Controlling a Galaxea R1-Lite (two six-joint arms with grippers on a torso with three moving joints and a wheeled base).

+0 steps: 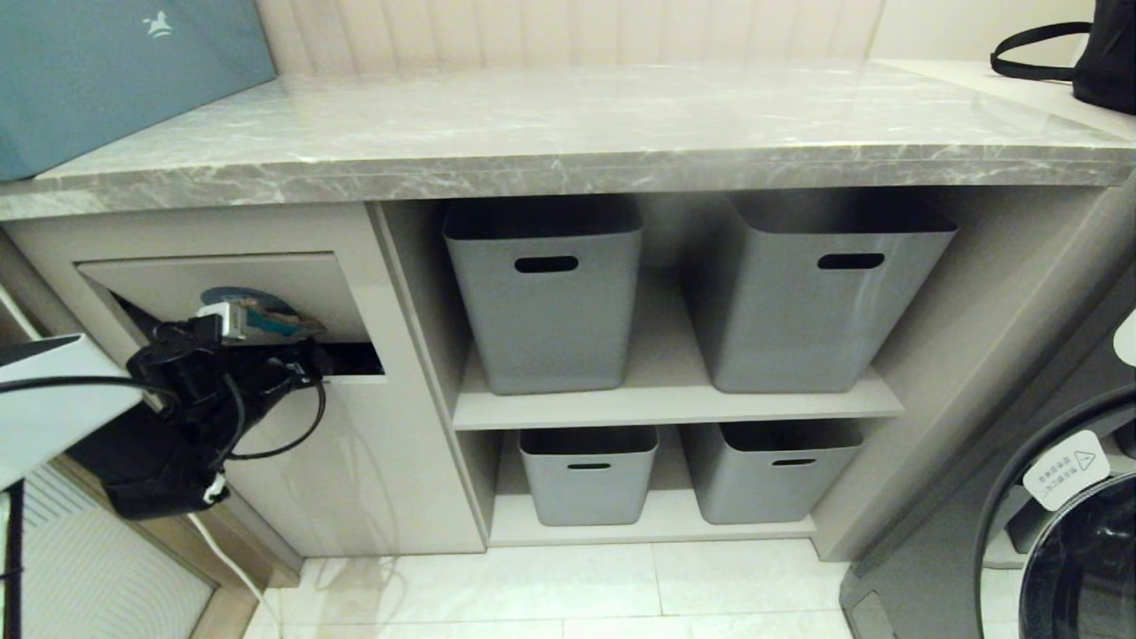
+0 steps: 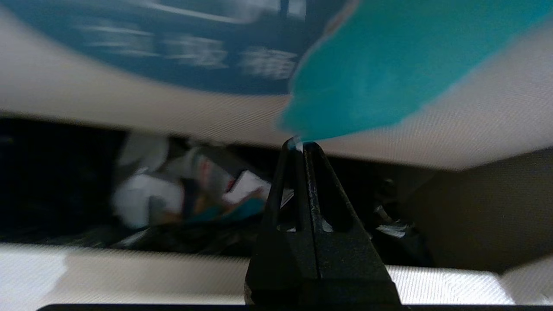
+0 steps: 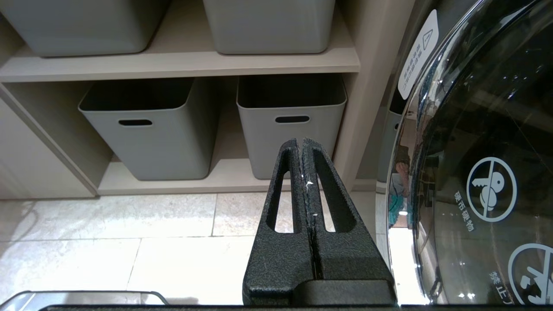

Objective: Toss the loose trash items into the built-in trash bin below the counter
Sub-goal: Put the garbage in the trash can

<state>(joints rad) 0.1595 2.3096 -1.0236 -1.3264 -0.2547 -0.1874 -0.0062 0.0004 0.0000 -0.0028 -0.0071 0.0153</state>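
Observation:
My left gripper [image 1: 232,325] sits at the built-in trash bin's flap [image 1: 266,275], which is tilted inward below the counter [image 1: 568,133]. It is shut on a cyan-blue wrapper. In the left wrist view the fingertips pinch one corner of the wrapper [image 2: 389,65], which lies against the flap next to its blue-grey sticker [image 2: 173,65]. Below the flap the dark bin opening [image 2: 65,181] shows mixed trash, among it a cyan scrap [image 2: 244,209]. My right gripper [image 3: 301,142] is shut on nothing, low over the floor, out of the head view.
Grey slotted baskets [image 1: 546,302] [image 1: 812,302] stand on the shelves right of the bin, with two more below [image 1: 587,470]. A washing machine door [image 3: 475,172] is close beside the right gripper. A teal box [image 1: 115,71] and a black bag [image 1: 1100,53] rest on the counter.

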